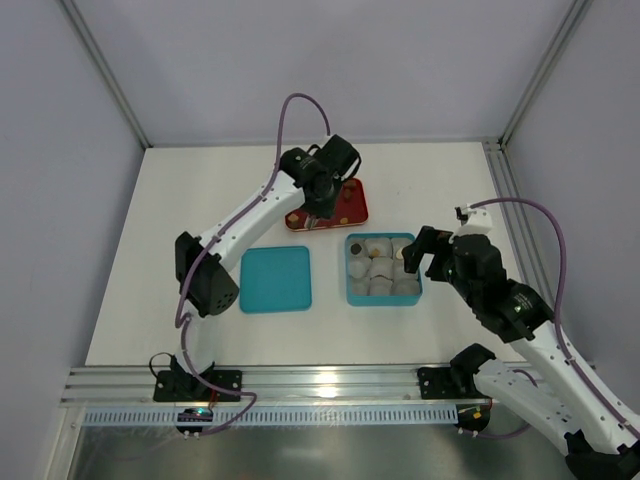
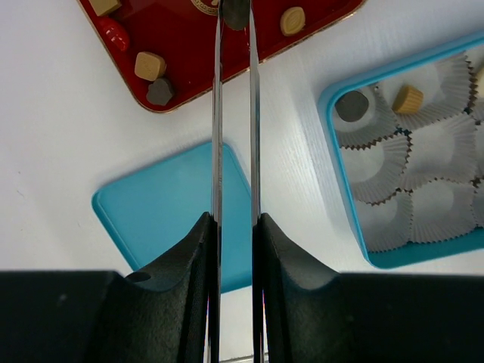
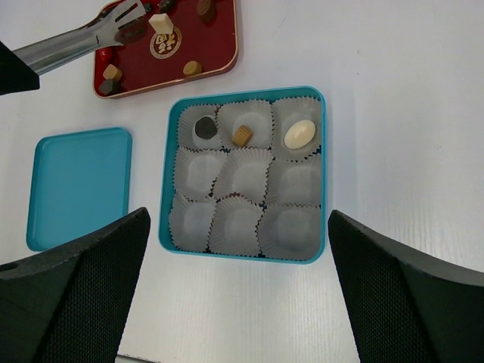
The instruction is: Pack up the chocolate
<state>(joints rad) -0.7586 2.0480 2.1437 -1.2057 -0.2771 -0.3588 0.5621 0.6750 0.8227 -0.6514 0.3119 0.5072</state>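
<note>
Left tool (image 3: 125, 26) narrowed on dark chocolate (image 2: 236, 13) over red tray (image 2: 189, 53) with loose pieces (image 2: 150, 66). Right tool (image 3: 238, 227) wide open, empty, above teal box (image 3: 322, 166); far-row cups (image 3: 255, 115) hold three chocolates (image 3: 242, 135).

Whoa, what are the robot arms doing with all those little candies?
They're packing chocolates. The left gripper squeezes metal tongs, which pinch a dark chocolate at the red tray. The teal box has nine paper cups, and three are filled: a dark piece, a tan piece and a cream piece. The right gripper hangs open near the box, holding nothing. The teal lid lies beside the box.
</note>
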